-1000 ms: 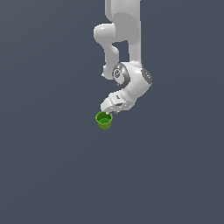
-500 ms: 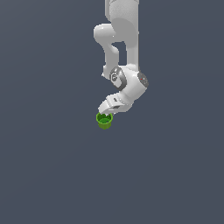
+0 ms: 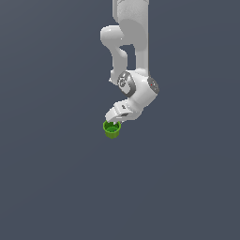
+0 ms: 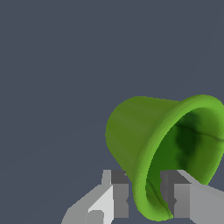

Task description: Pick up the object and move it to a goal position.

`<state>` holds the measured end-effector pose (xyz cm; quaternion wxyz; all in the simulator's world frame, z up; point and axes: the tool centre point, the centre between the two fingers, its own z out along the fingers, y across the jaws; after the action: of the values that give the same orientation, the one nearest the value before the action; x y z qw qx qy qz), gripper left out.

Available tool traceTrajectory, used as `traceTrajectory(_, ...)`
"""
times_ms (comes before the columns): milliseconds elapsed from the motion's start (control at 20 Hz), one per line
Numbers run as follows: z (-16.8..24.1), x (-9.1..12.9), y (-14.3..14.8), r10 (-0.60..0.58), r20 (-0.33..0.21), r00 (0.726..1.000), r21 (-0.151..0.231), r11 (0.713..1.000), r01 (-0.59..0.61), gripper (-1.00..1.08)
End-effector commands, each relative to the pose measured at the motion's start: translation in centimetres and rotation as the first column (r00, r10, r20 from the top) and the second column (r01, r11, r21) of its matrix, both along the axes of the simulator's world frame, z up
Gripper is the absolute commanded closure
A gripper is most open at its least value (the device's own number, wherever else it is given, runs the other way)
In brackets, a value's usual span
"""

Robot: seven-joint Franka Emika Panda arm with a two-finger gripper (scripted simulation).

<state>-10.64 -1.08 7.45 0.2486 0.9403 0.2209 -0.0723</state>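
Gripper (image 4: 144, 197) clamped on green cup (image 4: 166, 148) rim, one finger (image 4: 117, 194) outside the wall, other inside; cup (image 3: 111, 129) hangs just under white arm (image 3: 133, 56)

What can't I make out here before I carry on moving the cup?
- Green cup: its far rim is cut off by the wrist view's edge.
- Tool: fingertips too small in the exterior view; the cup wall hides pad contact.
- Goal position: no marker shows in either view.
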Motion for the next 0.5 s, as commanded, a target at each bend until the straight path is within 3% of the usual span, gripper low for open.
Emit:
traceTrajectory(0, 0.0, 0.2, 0.0, -0.001, 0.005, 1.0, -0.001, 1.0, 0.001, 1.08)
traceTrajectory(250, 0.4, 1.7, -0.4, -0.013, 0.049, 0.999, -0.011, 1.0, 0.013, 1.08)
traceTrajectory(450, 1.2, 4.0, -0.9, -0.029, 0.114, 0.993, -0.025, 0.999, 0.032, 1.08)
